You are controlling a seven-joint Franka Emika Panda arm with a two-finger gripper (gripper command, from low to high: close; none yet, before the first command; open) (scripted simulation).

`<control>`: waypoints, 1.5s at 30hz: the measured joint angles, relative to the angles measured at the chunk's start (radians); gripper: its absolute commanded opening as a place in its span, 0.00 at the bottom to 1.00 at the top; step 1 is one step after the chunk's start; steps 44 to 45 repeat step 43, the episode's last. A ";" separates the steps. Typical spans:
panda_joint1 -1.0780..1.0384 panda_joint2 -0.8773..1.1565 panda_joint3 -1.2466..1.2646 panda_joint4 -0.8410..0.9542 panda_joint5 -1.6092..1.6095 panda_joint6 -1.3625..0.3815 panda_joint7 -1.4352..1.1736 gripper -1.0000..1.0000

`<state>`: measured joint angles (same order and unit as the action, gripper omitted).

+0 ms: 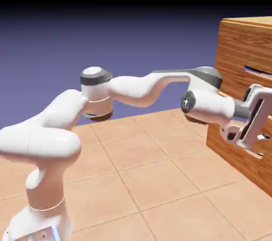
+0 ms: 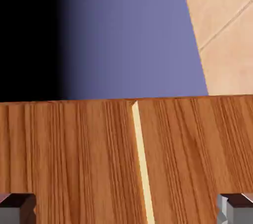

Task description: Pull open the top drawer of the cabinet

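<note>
The cabinet (image 1: pixel 234 144) of brown wood grain fills the exterior view's right edge. Its top drawer (image 1: pixel 234 56) is the upper front panel, marked by a dark handle slot (image 1: pixel 258 70). My gripper (image 1: pixel 261 128) is close against the front, below that slot and above a second slot (image 1: pixel 259 153). In the hand view, wood grain (image 2: pixel 74 158) spans the lower half, split by a pale seam (image 2: pixel 141 158). I cannot tell which panel is which there. The gripper (image 2: pixel 126 213) is open, with its fingertips (image 2: pixel 17 208) wide apart at the bottom corners and nothing between them. No handle shows in the hand view.
Tan floor tiles (image 1: pixel 159 176) spread under the arm (image 1: pixel 133 88) and up to the cabinet's foot. In the hand view, blue-violet backdrop (image 2: pixel 133 35) lies beyond the wood's edge, with a patch of tile (image 2: pixel 222 30) at the upper right.
</note>
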<state>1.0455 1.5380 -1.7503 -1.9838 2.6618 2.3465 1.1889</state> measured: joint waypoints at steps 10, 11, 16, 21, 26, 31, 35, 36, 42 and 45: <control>-0.015 0.131 -0.120 0.202 0.186 0.011 0.047 0.50; -0.037 0.128 -0.119 0.238 0.187 0.025 0.050 0.50; -0.038 0.128 -0.119 0.239 0.189 0.025 0.050 0.00; 0.071 0.145 -0.120 0.057 0.186 -0.047 0.029 0.00; 0.183 0.161 -0.125 -0.124 0.174 -0.116 0.012 0.00; 0.300 0.179 -0.134 -0.305 0.152 -0.181 -0.002 0.00; 0.399 0.195 -0.147 -0.450 0.126 -0.228 -0.011 0.00; 0.424 0.199 -0.151 -0.486 0.118 -0.239 -0.012 0.00; 0.536 0.223 -0.175 -0.638 0.073 -0.281 -0.015 1.00; 0.536 0.223 -0.175 -0.638 0.073 -0.281 -0.015 1.00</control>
